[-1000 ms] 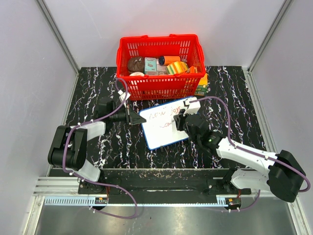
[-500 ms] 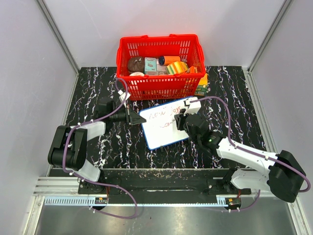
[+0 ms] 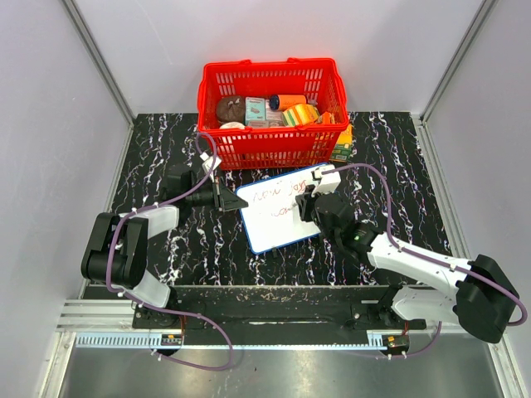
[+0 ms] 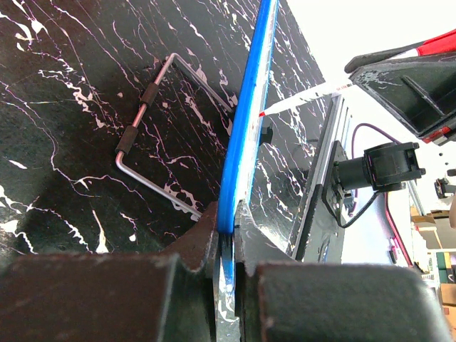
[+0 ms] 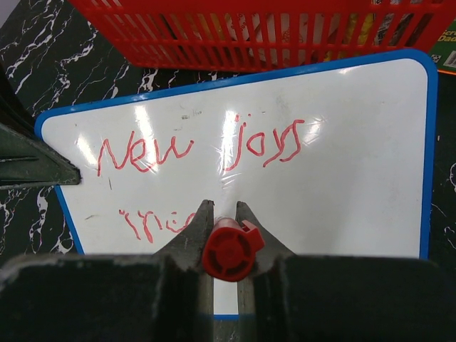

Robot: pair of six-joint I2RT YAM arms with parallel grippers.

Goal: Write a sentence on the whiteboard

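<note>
Red sentence point(image 5: 196, 146) on the whiteboard point(image 5: 349, 178) before the basket point(image 3: 267, 148): "New joys" done, second line apparently just begun. My left gripper point(image 4: 226, 217) pinches its rim; my right gripper point(image 5: 224, 208) clamps the marker point(image 5: 229, 251).

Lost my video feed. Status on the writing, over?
Left end effector shut on whiteboard edge. Right end effector shut on red marker, over second line of sentence. Top line reads New joys. Nothing blocking; red basket just behind.
</note>
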